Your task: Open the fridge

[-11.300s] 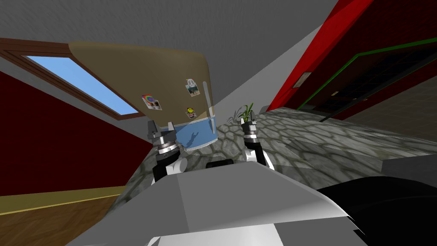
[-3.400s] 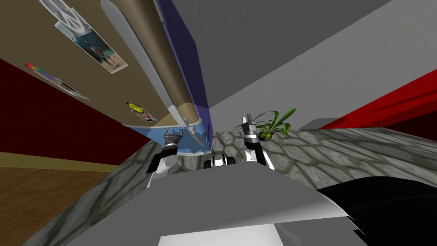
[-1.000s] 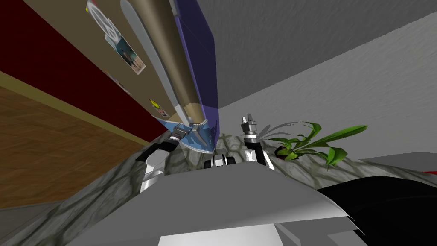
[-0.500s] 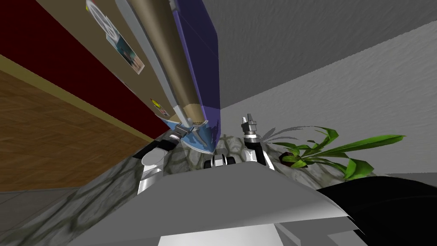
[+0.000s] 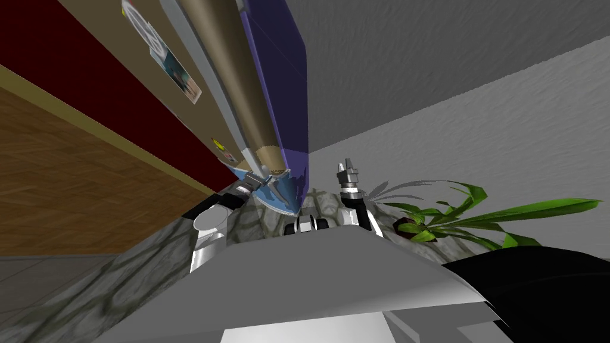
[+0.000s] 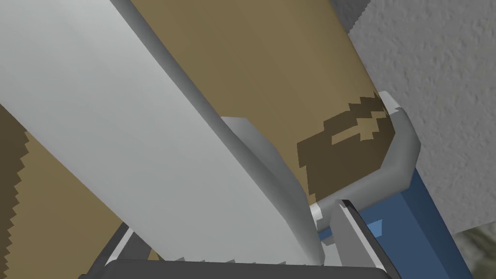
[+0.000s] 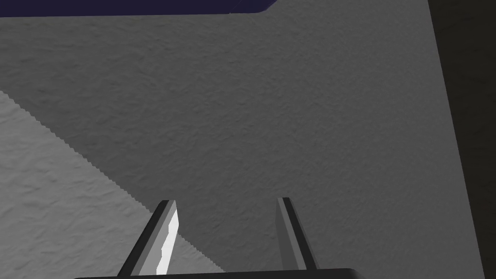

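Observation:
The fridge has a tan upper door [image 5: 238,89] with a long grey handle [image 5: 205,74], a blue lower door [image 5: 286,193] and a purple side [image 5: 280,89]. I cannot tell whether the upper door is ajar. My left gripper [image 5: 257,180] sits at the handle's lower end. In the left wrist view the handle [image 6: 145,145] runs between the wide-apart fingers of that gripper [image 6: 232,218], close to one finger [image 6: 348,232], in front of the tan door [image 6: 266,63]. My right gripper [image 5: 347,164] points up, beside the fridge, and is open [image 7: 225,201] with nothing between its fingers.
A green potted plant [image 5: 464,214] stands on the stone-patterned floor [image 5: 119,286] to the right, against a grey wall [image 5: 476,119]. A wood floor [image 5: 71,178] and a dark red wall [image 5: 89,77] lie to the left of the fridge.
The whole head picture has swung: the plant has slid right and more wood floor shows at the left, so I have turned. My left gripper stays at the handle's lower end.

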Available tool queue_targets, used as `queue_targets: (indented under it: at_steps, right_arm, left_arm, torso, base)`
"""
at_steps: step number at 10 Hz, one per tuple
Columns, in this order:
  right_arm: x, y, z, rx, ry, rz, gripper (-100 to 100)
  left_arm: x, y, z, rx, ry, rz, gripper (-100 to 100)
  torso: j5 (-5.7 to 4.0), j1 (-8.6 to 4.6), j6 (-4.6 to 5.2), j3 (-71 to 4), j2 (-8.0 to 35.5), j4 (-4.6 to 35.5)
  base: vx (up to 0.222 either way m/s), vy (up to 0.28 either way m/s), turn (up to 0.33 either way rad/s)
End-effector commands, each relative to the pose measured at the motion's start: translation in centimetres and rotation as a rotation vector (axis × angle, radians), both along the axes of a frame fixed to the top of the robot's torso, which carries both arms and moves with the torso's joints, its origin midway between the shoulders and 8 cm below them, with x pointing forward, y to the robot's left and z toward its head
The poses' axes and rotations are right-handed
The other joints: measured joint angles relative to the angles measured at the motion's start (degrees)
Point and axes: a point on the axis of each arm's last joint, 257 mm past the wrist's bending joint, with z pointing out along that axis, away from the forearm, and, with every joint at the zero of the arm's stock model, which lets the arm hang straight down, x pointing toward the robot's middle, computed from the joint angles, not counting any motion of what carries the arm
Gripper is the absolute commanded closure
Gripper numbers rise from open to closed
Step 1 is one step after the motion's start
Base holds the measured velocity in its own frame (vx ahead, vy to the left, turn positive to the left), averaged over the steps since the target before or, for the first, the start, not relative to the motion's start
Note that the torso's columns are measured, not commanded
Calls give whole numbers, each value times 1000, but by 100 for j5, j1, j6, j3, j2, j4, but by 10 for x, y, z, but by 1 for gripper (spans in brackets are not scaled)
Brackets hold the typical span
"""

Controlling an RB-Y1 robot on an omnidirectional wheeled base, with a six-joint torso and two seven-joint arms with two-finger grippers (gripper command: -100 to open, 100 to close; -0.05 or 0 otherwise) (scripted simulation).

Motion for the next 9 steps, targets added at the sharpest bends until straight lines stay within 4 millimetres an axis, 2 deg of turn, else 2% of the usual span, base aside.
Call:
queue_targets:
  at_steps: [1,2,3,4,5,6,8,9]
  right_arm:
    - [0,0,0,0,0,0,0]
    - [0,0,0,0,0,0,0]
    - [0,0,0,0,-1,0,0]
    - [0,0,0,0,0,0,0]
    - [0,0,0,0,0,0,0]
    - [0,0,0,-1,0,0,0]
    - [0,0,0,0,0,0,0]
    - [0,0,0,0,0,0,0]
  left_arm:
    - [0,0,0,-1,1,0,100]
    - [17,9,11,5,-34,24,100]
    - [23,10,10,-3,-30,24,100]
    - [27,15,-5,-14,2,32,100]
    - [41,17,13,4,-41,40,100]
    - [50,22,8,-11,-34,51,100]
    - [54,29,-11,-24,9,63,100]
    - [68,35,2,-7,-22,78,100]
  torso:
    - [1,9,1,3,11,0]
    - [8,12,4,18,27,-3]
    - [18,92,-5,25,49,19]
    - [25,114,-30,23,46,30]
    - [24,97,-57,10,22,17]
    - [18,105,-31,-12,-9,19]
    - [17,113,-67,-37,-43,16]
    - [21,104,-64,-57,-83,-8]
  base:
    - [14,1,8]
    - [-112,207,-342]
    - [-183,256,-459]
    - [-198,155,-150]
    - [-205,215,-433]
    - [-260,229,-341]
    - [-165,103,9]
    - [-196,148,-399]
